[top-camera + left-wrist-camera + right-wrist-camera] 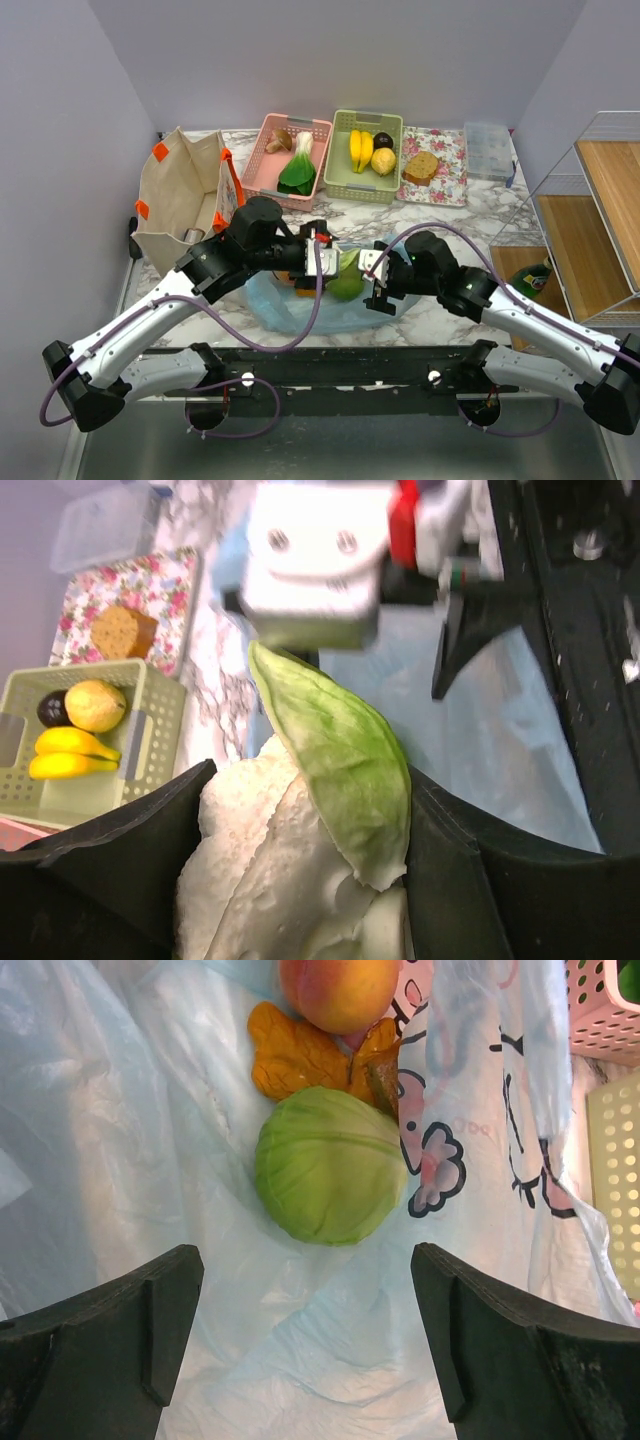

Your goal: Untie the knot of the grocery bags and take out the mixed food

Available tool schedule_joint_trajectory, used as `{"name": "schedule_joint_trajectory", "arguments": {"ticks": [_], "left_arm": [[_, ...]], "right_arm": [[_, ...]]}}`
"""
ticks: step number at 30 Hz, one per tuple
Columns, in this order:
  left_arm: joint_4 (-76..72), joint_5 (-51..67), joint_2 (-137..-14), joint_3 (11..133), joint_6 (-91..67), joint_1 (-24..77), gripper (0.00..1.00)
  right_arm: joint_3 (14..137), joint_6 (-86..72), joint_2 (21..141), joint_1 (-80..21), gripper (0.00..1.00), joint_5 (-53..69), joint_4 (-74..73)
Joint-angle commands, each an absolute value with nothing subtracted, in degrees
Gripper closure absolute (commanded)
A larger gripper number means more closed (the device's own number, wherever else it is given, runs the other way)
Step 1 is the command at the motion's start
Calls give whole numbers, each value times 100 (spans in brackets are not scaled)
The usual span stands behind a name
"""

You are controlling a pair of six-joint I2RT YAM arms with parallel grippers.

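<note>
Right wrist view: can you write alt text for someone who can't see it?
A green cabbage lies on the crinkled light blue bag, just beyond the open right end effector, whose two dark fingers frame the bottom corners. Past it sit an orange piece and a peach.

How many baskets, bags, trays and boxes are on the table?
Baskets: 2, the pink basket and the green basket
Bags: 2, the canvas tote and the blue plastic bag
Floral tray: 1
Clear box: 1
Total: 6
</note>
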State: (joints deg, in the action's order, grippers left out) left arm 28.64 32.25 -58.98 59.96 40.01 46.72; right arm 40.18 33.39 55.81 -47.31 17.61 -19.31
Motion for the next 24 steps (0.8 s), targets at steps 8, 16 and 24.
{"name": "schedule_joint_trajectory", "arguments": {"ticks": [8,16,24], "left_arm": [[1655,1771,-6527,8001,1112,4585,100],[2406,-335,-8637,10233,665,3344,100],[2124,-1861,-10760,11257,793,2496,100]], "right_arm": [[4077,3106,5253,-4764,6,1782,-1532],[4562,2961,5320,-4764,5,1585,-1299],[4960,2821,5490,-4768,4,1511,-1392]]}}
